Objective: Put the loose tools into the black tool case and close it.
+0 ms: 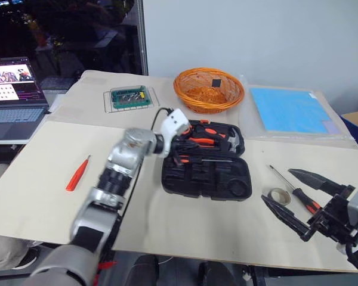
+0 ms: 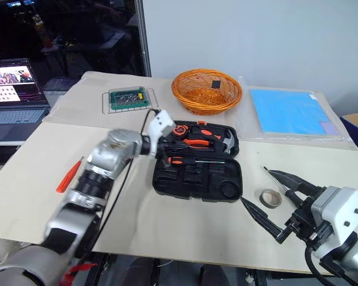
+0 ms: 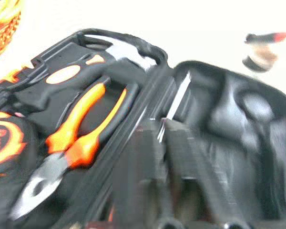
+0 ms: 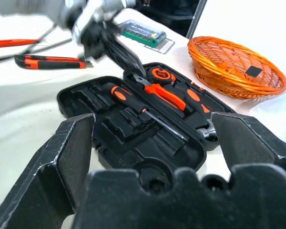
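In the middle of the left eye view, the black tool case was seen lying open on the table, with a hammer and pliers in its far half. One screwdriver was already lying in the case, near the hinge. The left gripper was held over the case's left edge, its fingers pinched shut on nothing that could be made out.

At the lower right of the frame, the right gripper was held wide open and empty. Just above it, a second screwdriver and the ring of tape were lying close together. The screwdriver's long side was pointed from upper left to lower right (handle toward the robot). These two were judged nearer to the right arm.

At the far left, a thin red tool was lying well apart from the case and nearer to the left arm.
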You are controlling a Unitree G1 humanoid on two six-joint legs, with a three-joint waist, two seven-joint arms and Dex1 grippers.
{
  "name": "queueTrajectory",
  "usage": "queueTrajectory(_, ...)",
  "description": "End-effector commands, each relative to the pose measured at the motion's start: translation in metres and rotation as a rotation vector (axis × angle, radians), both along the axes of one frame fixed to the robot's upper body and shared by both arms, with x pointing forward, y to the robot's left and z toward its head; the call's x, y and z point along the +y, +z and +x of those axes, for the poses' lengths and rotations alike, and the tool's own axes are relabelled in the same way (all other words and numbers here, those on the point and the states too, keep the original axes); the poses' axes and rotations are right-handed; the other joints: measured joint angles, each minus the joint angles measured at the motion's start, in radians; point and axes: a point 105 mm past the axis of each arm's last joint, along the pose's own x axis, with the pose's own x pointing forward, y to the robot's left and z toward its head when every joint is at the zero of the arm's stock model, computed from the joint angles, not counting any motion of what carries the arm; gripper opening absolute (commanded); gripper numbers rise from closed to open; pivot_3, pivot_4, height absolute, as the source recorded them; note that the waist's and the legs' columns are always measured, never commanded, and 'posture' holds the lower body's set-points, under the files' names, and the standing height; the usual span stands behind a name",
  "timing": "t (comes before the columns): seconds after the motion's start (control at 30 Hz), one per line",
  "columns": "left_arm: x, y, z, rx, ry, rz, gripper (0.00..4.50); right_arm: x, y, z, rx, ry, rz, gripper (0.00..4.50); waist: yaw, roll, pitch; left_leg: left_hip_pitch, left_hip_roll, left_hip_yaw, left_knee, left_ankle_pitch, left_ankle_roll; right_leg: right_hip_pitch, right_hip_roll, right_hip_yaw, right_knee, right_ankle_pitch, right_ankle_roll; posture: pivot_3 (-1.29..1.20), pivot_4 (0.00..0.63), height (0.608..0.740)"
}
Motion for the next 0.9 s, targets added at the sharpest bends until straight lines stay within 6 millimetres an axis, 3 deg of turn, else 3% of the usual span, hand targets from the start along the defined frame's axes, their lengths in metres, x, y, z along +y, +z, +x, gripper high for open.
queueTrajectory(0.03,-0.002,-0.024,0.01,-0.041,0.097,0.07,0.07,0.003,0.001,0.0,0.01,-0.005,-0.014,4.5,-0.002,0.0,0.0,0.0,0.0,0.0,0.0,0.0,0.0,0.0,0.0,0.0,0.0,0.0,0.0,0.0,0.15,0.74)
queueTrajectory(0.13,0.003,-0.056,0.008,-0.009,0.099,0.18,0.07,0.001,-0.002,-0.001,0.04,-0.012,-0.031,4.5,-0.01,0.0,0.0,0.001,0.001,-0.001,0.0,0.0,0.0,0.0,0.001,0.0,0.001,0.0,-0.001,0.0,0.15,0.74)
queueTrajectory(0.23,0.025,-0.09,0.008,0.026,0.136,0.322,0.07,-0.002,-0.005,-0.001,0.065,-0.031,-0.058,4.5,-0.01,0.001,-0.004,0.004,0.0,-0.001,0.0,0.0,0.0,0.003,0.001,0.0,0.0,-0.001,-0.001,0.0,0.15,0.74)
queueTrajectory(0.33,0.032,-0.098,0.006,0.023,0.124,0.329,0.07,-0.004,-0.006,0.0,0.078,-0.048,-0.05,4.5,-0.013,0.0,-0.014,0.006,0.001,0.0,0.0,0.0,0.0,0.004,0.001,0.0,0.0,-0.006,-0.004,0.0,0.15,0.74)
queueTrajectory(0.4,0.022,-0.08,0.003,-0.014,0.073,0.196,0.07,-0.007,-0.006,0.005,0.074,-0.095,-0.032,4.5,-0.021,0.001,-0.016,0.01,0.002,0.0,0.0,-0.001,-0.001,0.006,0.001,0.0,0.0,-0.006,-0.005,0.0,0.15,0.74)
queueTrajectory(0.47,0.01,-0.042,-0.005,-0.047,0.021,-0.042,0.07,-0.013,-0.003,0.01,0.047,-0.166,0.006,4.5,-0.03,0.002,-0.016,0.012,0.002,0.0,-0.001,-0.005,-0.008,0.007,0.0,0.0,0.0,-0.005,-0.007,0.0,0.15,0.74)
queueTrajectory(0.5,0.01,-0.026,-0.011,-0.065,-0.003,-0.131,0.07,-0.017,-0.005,0.012,0.063,-0.203,0.034,4.5,-0.034,0.003,-0.016,0.013,0.003,0.0,-0.001,-0.005,-0.008,0.007,0.0,0.0,0.0,-0.004,-0.007,0.0,0.15,0.74)
queueTrajectory(0.6,0.025,-0.007,-0.026,-0.044,-0.051,-0.205,0.07,-0.031,-0.012,0.021,0.115,-0.348,-0.001,4.5,-0.032,0.005,-0.013,0.008,0.003,0.001,-0.002,-0.004,-0.006,0.002,0.0,0.001,0.002,-0.003,-0.008,0.0,0.15,0.74)
queueTrajectory(0.67,0.039,0.011,-0.047,-0.051,-0.141,-0.213,0.57,-0.047,-0.026,0.025,0.234,-0.447,-0.129,4.5,-0.03,0.006,-0.013,0.006,0.002,0.001,-0.002,0.0,0.0,0.001,0.0,0.001,0.001,-0.003,-0.009,0.0,0.15,0.74)
queueTrajectory(0.7,0.044,0.02,-0.059,-0.058,-0.18,-0.209,0.78,-0.05,-0.033,0.023,0.324,-0.414,-0.15,4.5,-0.033,0.007,-0.013,0.006,0.002,0.001,-0.002,0.0,0.0,0.0,0.0,0.001,0.001,-0.002,-0.011,0.0,0.15,0.74)
queueTrajectory(0.77,0.057,0.038,-0.077,-0.047,-0.234,-0.21,1.42,-0.065,-0.034,0.03,0.388,-0.421,-0.179,4.5,-0.034,0.006,-0.013,0.006,0.002,0.002,-0.002,0.0,0.0,0.0,0.0,0.002,0.0,-0.001,-0.014,0.0,0.15,0.74)
queueTrajectory(0.9,0.074,0.053,-0.102,-0.028,-0.29,-0.133,2.91,-0.094,-0.036,0.042,0.478,-0.465,-0.304,4.5,-0.021,0.007,-0.012,0.006,0.001,0.002,-0.003,-0.001,0.001,0.001,-0.001,0.003,-0.001,-0.002,-0.012,0.0,0.15,0.74)
